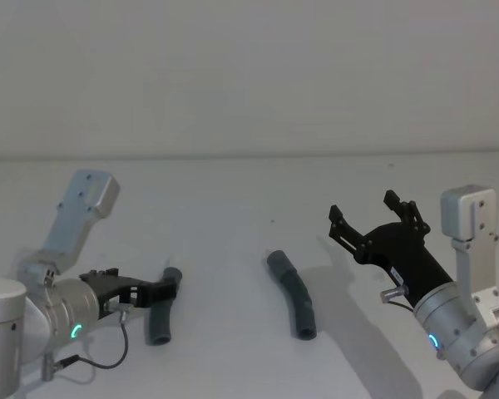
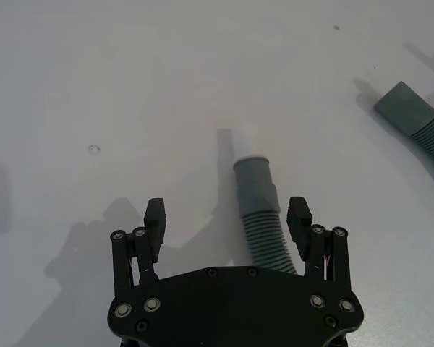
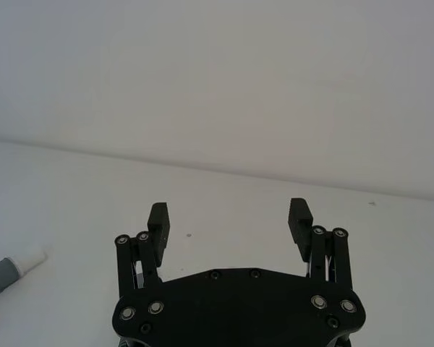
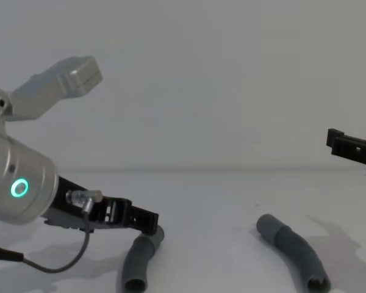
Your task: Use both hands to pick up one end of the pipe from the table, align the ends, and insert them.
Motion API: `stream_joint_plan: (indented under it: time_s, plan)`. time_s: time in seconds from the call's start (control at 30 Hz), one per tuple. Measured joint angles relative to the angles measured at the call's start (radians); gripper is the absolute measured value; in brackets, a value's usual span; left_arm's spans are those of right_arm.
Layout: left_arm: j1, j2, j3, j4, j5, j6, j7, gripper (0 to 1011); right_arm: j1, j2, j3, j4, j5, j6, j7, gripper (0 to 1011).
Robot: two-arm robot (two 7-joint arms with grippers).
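Two dark-grey pipe pieces lie on the white table (image 1: 233, 208). The shorter piece (image 1: 160, 312) lies at the left, and its whitish plug tip (image 2: 247, 137) points away from my left gripper. That left gripper (image 2: 226, 215) is open and low over the table, its fingers standing either side of the ribbed piece (image 2: 260, 217) without closing on it. The longer bent piece (image 1: 293, 291) lies in the middle, apart from both grippers. My right gripper (image 1: 374, 220) hangs open in the air to the right of it, holding nothing.
A white wall (image 1: 249, 75) rises behind the table's far edge. Bare table lies between the two pieces and in front of them. A thin black cable (image 1: 108, 353) trails under my left arm.
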Motion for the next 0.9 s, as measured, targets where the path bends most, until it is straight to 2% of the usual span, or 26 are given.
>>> stream_joint_plan:
  time_s: [0.33, 0.9]
  plan:
    - [0.001, -0.012, 0.033, -0.014, 0.038, 0.006, 0.026, 1001, 0.000, 0.000, 0.000, 0.000, 0.000, 0.000, 0.000, 1000]
    - [-0.012, 0.023, 0.103, -0.016, 0.106, -0.030, 0.025, 1001, 0.000, 0.000, 0.000, 0.000, 0.000, 0.000, 0.000, 1000]
